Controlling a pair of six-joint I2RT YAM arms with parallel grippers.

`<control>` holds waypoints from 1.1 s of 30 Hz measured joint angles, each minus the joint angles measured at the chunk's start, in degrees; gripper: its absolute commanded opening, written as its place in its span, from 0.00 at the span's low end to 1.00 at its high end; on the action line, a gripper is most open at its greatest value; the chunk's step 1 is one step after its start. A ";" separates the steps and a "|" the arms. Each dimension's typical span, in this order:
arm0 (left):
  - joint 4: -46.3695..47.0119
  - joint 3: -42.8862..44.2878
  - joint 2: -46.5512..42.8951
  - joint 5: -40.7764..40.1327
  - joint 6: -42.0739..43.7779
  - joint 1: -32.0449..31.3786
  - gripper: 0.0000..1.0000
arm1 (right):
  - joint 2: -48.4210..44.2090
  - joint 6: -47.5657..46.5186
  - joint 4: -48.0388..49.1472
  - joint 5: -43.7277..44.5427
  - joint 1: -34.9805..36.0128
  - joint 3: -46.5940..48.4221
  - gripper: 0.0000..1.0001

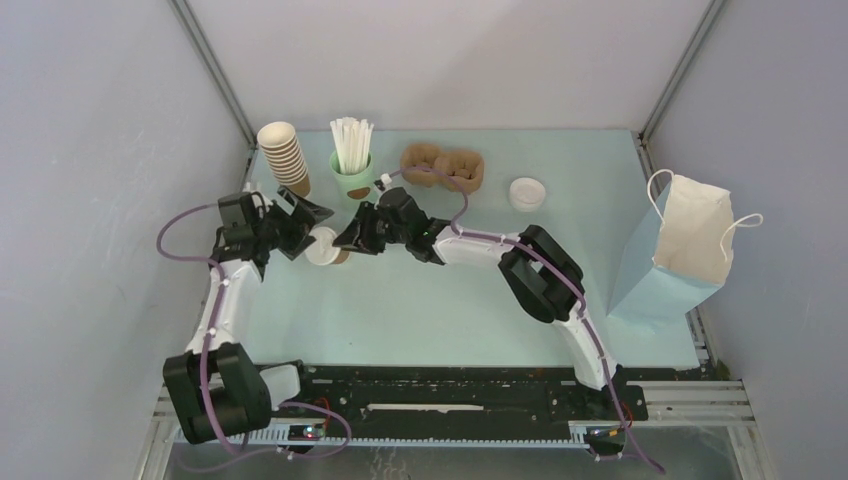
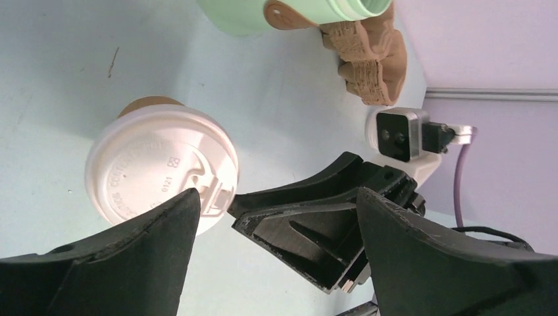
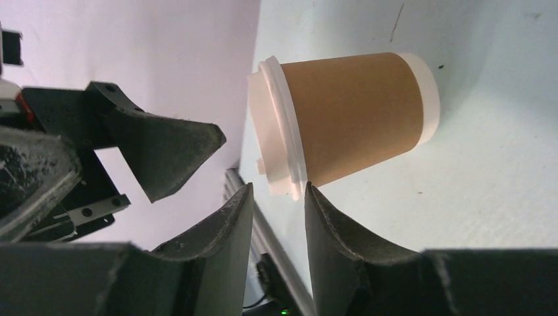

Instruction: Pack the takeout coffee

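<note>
Pale blue table (image 1: 450, 300) carries the takeout coffee (image 3: 355, 118) upright. Beside it the left gripper (image 1: 305, 230) stands wide apart. The right gripper (image 3: 279, 197) is narrow at its lid rim; whether it pinches, I cannot tell.

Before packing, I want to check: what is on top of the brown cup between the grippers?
A white lid sits on the brown cup. It covers the opening, so the inside cannot be seen.

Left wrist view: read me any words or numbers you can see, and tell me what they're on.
White lid of the takeout coffee: raised lettering, too faint to read, and the digits 0121.
Mint-green cup: brown patch, no readable text.
Nothing else here shows writing.
</note>
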 measured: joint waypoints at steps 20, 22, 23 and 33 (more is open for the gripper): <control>-2.49 1.75 3.91 -1.70 2.21 -4.39 0.99 | -0.79 8.85 -0.68 -2.29 -3.48 -0.92 0.60; -3.69 2.58 2.58 -2.86 3.48 -4.44 1.00 | -1.25 4.46 -2.91 -3.34 -3.98 -0.87 0.68; -4.24 2.95 1.64 -3.39 4.22 -4.52 1.00 | -1.81 1.07 -5.31 -4.09 -4.33 -0.70 0.70; -7.26 7.48 -11.41 -14.21 12.68 -23.50 1.00 | -16.74 -40.15 -33.81 1.25 -14.60 2.86 0.78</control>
